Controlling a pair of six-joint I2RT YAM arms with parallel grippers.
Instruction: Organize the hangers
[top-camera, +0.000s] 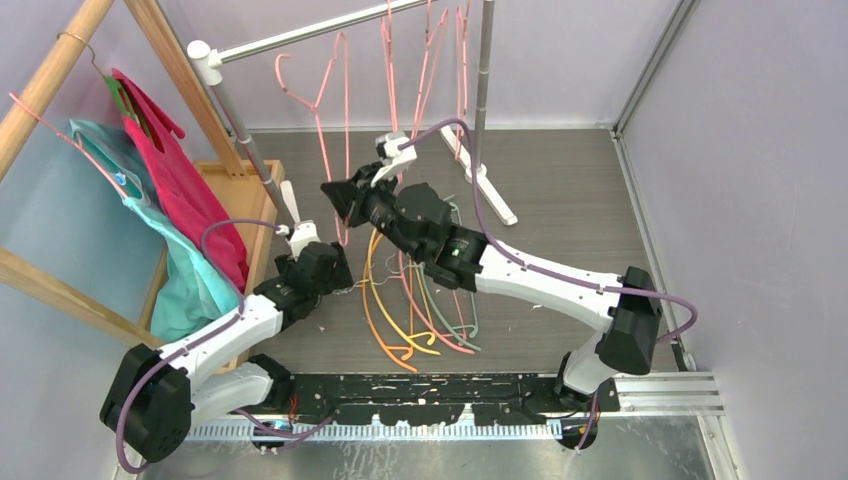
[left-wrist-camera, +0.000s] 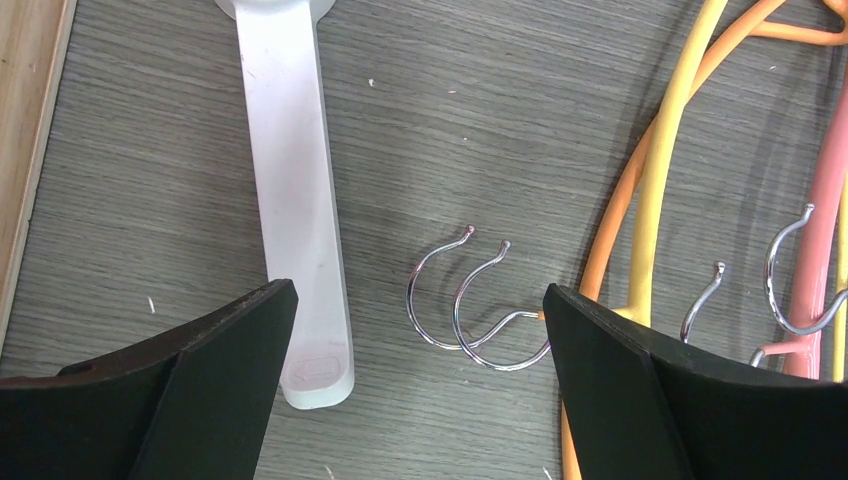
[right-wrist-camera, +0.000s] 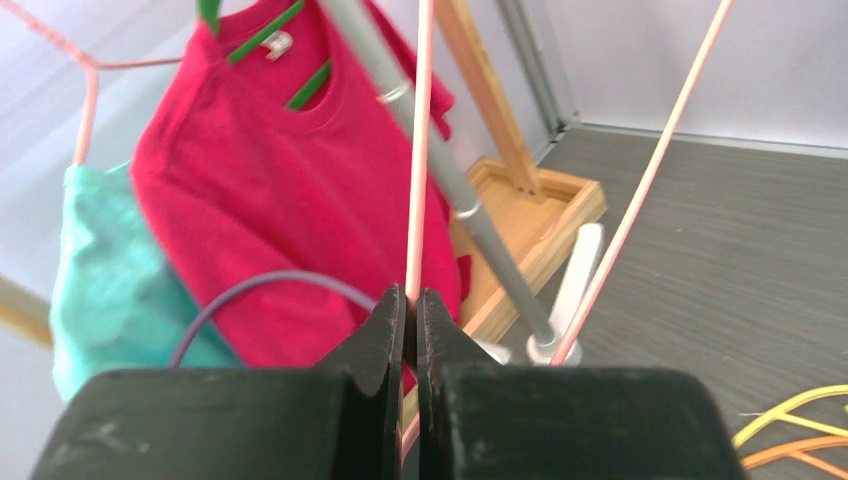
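- While the right end effector (right-wrist-camera: 411, 320) keeps its jaws pressed together on one side of a pink wire hanger (right-wrist-camera: 419, 170), that hanger stands upright at the centre of the overhead view. Its hook is close under the metal rail (top-camera: 300, 35). Whether the hook sits over the rail cannot be told.
- The left end effector (left-wrist-camera: 420, 290) is spread wide and holds nothing. It hovers over two metal hooks (left-wrist-camera: 470, 310) that lie on the counter (left-wrist-camera: 150, 150), one just beside the other.
- A pile of hangers (top-camera: 420, 310) in orange, yellow, pink and pale green lies on the counter at the lower centre of the overhead view, partly under the right arm.
- Other pink hangers (top-camera: 430, 60) hang from the rail at the upper centre.
- The step in hand looks like hanging the pinched hanger on the rail.
- The next move calls for getting its hook fully over the rail, then opening the jaws only once the wire carries its own weight. The slanted grey post (right-wrist-camera: 450, 180) stands close beside the wire, so the approach needs care.
- The left arm seems placed to pick the next hanger by its hook. The hooks and frames in the pile overlap, so lifting one may drag another along.
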